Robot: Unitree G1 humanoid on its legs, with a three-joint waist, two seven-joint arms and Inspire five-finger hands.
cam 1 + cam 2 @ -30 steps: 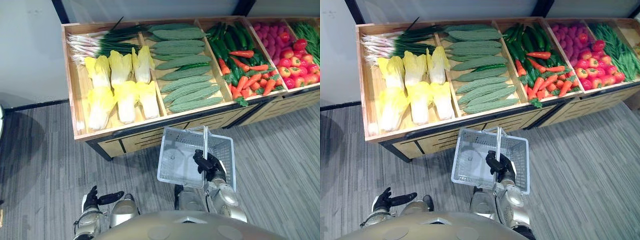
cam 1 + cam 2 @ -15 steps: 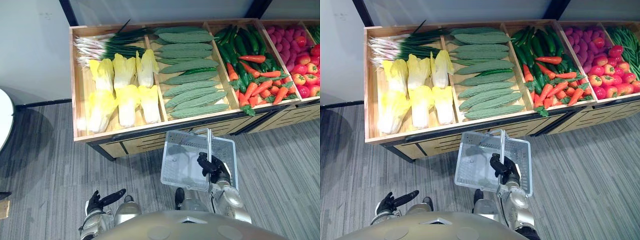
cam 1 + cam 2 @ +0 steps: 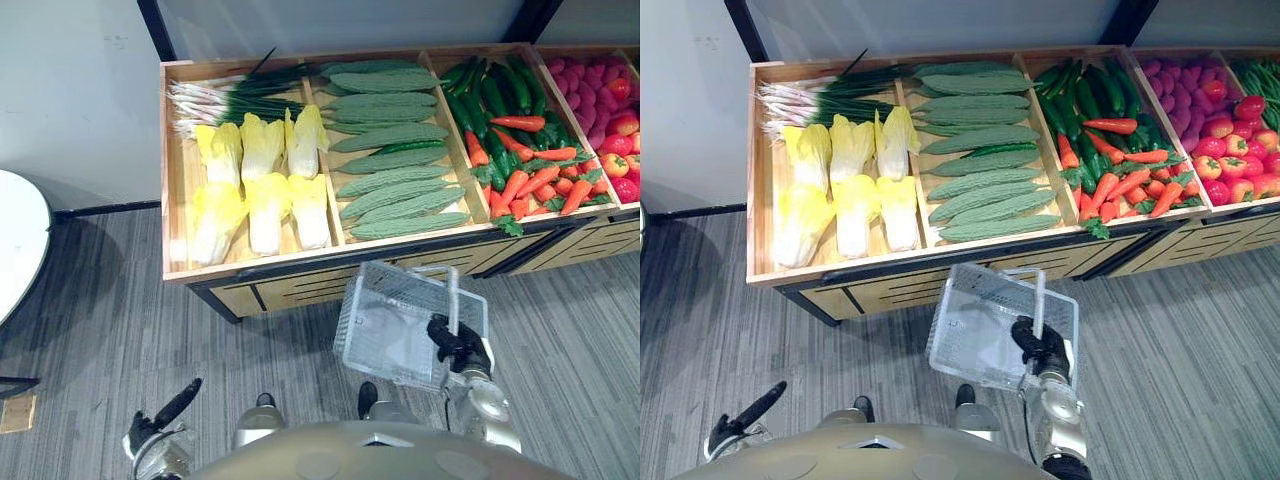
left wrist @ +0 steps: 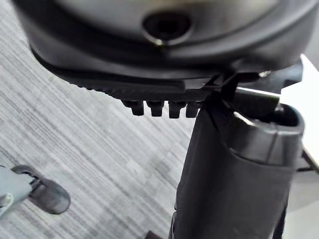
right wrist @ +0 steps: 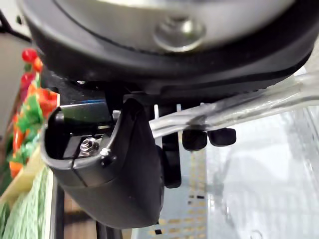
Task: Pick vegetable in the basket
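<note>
One wire basket hangs at the lower centre-right of the frame, over the grey floor and just in front of the wooden stand. It is tilted, with its open side towards the camera. Its single handle runs nearly straight up and down the frame. The right hand has its fingers curled round that handle, with the thumb closing on it from the other side. The left hand sits at the lower left, its thumb spread away from the fingers, pointing to the upper right and touching nothing. In the stand's left compartment lie six pale yellow cabbages in two rows of three, long axes up and down the frame, with one bunch of spring onions laid crosswise above them. The next compartment holds what look like ten bitter gourds, though the stack makes the count unsure. Their long axes run left to right and rise slightly to the right. Carrots and cucumbers fill the compartment to the right. All the vegetables lie higher in the frame than the basket, well apart from either hand.
</note>
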